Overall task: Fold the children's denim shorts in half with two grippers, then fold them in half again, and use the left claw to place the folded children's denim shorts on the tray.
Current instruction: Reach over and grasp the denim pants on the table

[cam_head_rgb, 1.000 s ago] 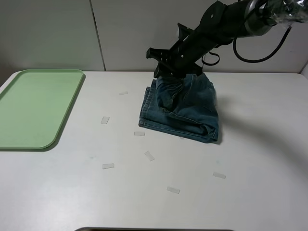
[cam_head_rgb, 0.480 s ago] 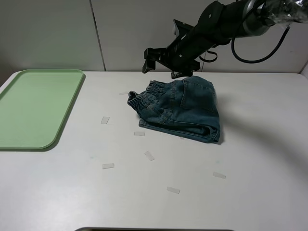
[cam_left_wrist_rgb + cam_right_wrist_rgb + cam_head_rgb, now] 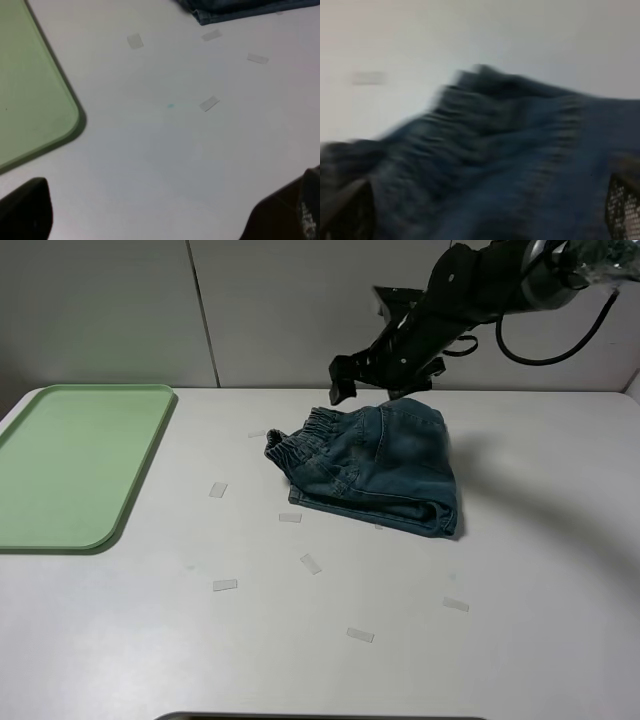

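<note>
The children's denim shorts (image 3: 375, 465) lie folded in a bundle on the white table, with the elastic waistband toward the left. My right gripper (image 3: 350, 382) hovers just above and behind the waistband, open and empty. The right wrist view shows the blurred shorts (image 3: 485, 150) close below the right gripper (image 3: 485, 215), with nothing held. My left gripper (image 3: 160, 220) is open and empty over bare table; its arm does not show in the exterior view. The green tray (image 3: 70, 460) lies at the far left and also shows in the left wrist view (image 3: 25, 85), where a shorts hem (image 3: 240, 10) is far off.
Several small tape strips (image 3: 310, 563) lie scattered on the table in front and left of the shorts, and some tape strips (image 3: 209, 103) show in the left wrist view. A wall runs behind the table.
My right gripper let go of the shorts' waistband, which dropped flat to the left. The gripper then drew back to the right.
</note>
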Controlling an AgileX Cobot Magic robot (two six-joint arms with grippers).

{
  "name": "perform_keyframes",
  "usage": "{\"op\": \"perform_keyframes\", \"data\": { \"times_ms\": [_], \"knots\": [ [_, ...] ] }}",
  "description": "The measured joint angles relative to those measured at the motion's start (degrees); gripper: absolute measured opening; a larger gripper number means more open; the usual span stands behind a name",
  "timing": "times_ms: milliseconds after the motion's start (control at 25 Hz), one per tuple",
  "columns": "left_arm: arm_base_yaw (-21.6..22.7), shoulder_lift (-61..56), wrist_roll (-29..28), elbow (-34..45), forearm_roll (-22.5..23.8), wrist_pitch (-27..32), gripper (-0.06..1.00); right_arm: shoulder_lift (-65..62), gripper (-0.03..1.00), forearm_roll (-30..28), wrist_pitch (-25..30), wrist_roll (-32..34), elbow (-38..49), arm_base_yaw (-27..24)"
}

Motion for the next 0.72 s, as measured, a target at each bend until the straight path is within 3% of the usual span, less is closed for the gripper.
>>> {"op": "perform_keyframes", "data": {
  "times_ms": [200, 360, 720],
  "knots": [
    [0.0, 0.0, 0.0, 0.0, 0.0, 0.0, 0.98, -4.92, 0.69, -15.25, 1.81, 7.14, 1.88, -3.91],
    [0.0, 0.0, 0.0, 0.0, 0.0, 0.0, 0.98, -11.94, 0.69, -24.59, 1.07, 15.38, 9.47, -7.25],
    [0.0, 0.0, 0.0, 0.0, 0.0, 0.0, 0.98, -31.53, 0.69, -27.28, -2.44, 17.79, 27.31, -15.08]
  ]
}}
